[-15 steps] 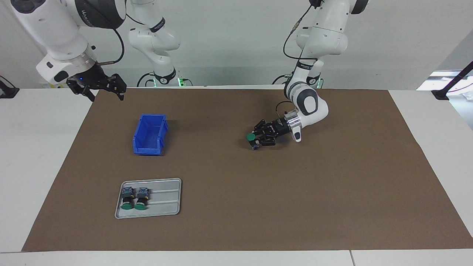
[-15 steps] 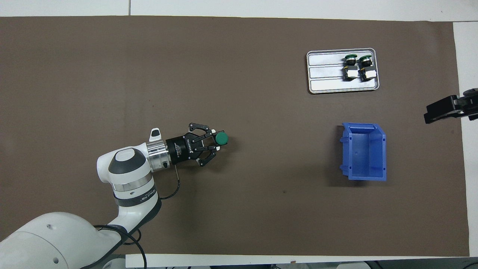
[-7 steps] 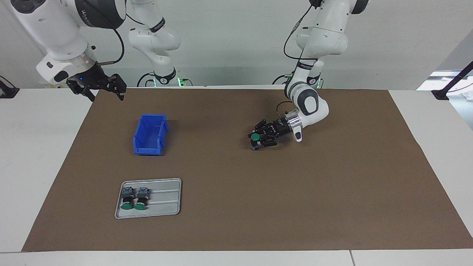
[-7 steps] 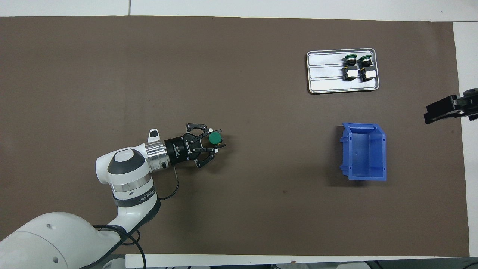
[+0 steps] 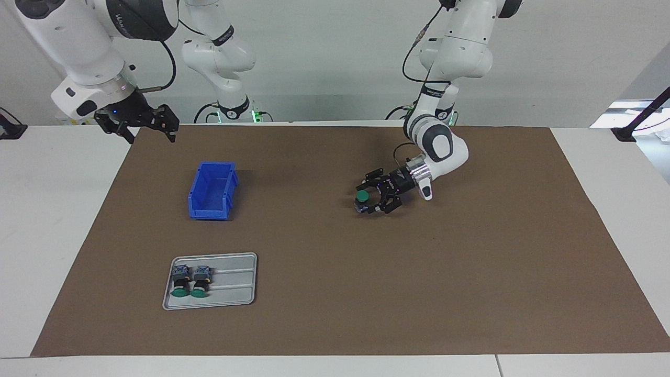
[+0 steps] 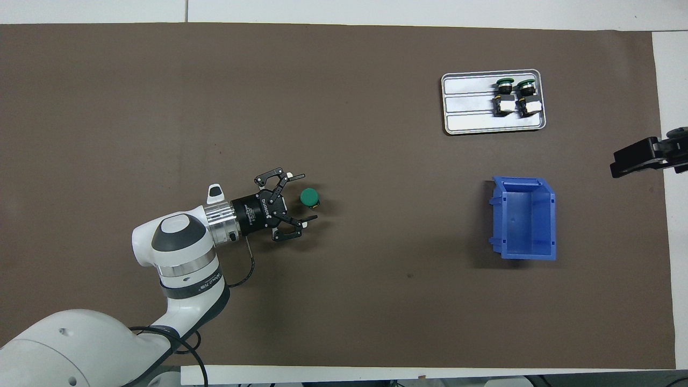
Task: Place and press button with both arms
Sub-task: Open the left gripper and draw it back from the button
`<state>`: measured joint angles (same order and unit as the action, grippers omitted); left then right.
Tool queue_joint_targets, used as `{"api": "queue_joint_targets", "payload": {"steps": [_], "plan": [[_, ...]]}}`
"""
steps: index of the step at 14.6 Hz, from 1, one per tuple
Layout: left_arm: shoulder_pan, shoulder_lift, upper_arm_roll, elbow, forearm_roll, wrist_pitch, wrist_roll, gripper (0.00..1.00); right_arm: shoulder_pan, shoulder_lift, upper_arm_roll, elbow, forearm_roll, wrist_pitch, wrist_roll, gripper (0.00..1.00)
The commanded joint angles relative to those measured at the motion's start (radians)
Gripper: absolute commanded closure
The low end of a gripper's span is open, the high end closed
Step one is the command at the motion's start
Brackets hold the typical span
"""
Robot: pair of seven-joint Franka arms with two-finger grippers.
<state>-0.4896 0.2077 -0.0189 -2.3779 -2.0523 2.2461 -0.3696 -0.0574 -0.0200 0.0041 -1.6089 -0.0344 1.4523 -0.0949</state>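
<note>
Button (image 5: 361, 197) stands upright on the brown mat (image 5: 471, 262), green cap up, near the table's middle and toward the left arm's end. The left gripper (image 6: 300, 196) sits low at the mat with its 2 fingers spread wide; it holds nothing, and the button stands in the gap by the fingertips, touching neither as far as the overhead view shows. The button's long axis is vertical, so a press, by judgement, must come straight down onto the cap. The left arm is much the nearer of the 2. The right gripper (image 5: 140, 123) waits, open and empty, above the mat's edge at its own end, near the blue bin (image 5: 212, 190). 2 more buttons (image 5: 189, 280) lie in the tray (image 5: 235, 280).
</note>
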Motion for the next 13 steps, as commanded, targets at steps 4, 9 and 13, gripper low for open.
{"api": "queue_joint_targets", "payload": {"steps": [4, 9, 13], "plan": [[-0.059, -0.159, 0.004, -0.075, 0.023, 0.196, -0.032, 0.0, 0.002, -0.015, -0.004, -0.016, 0.004, -0.004, -0.015, 0.01], [-0.061, -0.22, 0.004, -0.075, 0.234, 0.245, -0.034, 0.0, 0.002, -0.015, -0.004, -0.016, 0.004, -0.006, -0.015, 0.01], [-0.146, -0.251, -0.007, -0.069, 0.244, 0.52, -0.034, 0.0, 0.002, -0.015, -0.004, -0.014, 0.004, -0.006, -0.015, 0.01]]}}
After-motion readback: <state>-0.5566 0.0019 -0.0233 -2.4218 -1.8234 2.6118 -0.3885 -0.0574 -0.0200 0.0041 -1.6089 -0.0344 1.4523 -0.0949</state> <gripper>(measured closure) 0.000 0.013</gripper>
